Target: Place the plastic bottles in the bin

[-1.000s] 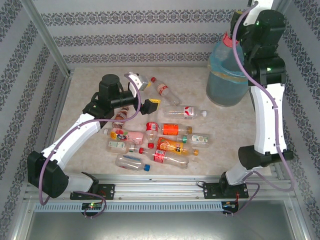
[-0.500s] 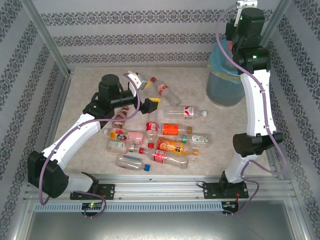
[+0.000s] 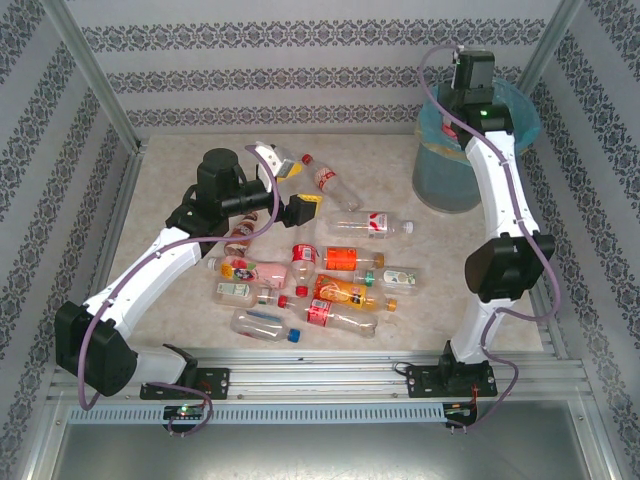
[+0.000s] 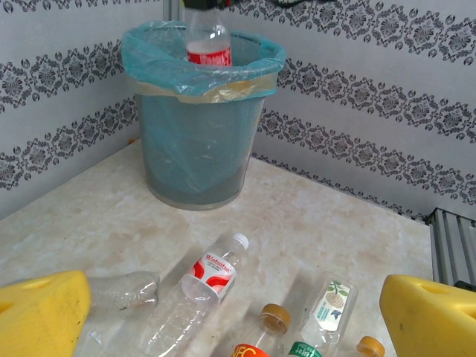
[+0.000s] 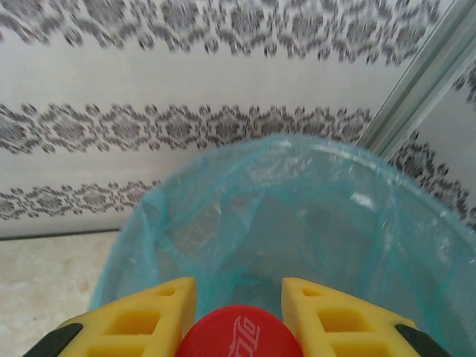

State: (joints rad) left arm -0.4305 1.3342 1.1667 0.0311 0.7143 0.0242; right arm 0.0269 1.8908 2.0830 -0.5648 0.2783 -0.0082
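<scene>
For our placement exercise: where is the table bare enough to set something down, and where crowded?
Bare table runs along the back wall between the far bottles and the bin, and from the bin's front down to the right arm. The far-left corner beyond the left arm is free. The middle is crowded with bottles.

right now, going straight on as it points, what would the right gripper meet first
Probably the far inside of the translucent light-blue bag lining the round grey-blue bin; depth is unclear.

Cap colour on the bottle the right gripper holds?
Red. The bottle cap in the right gripper shows best in the right wrist view.
</scene>
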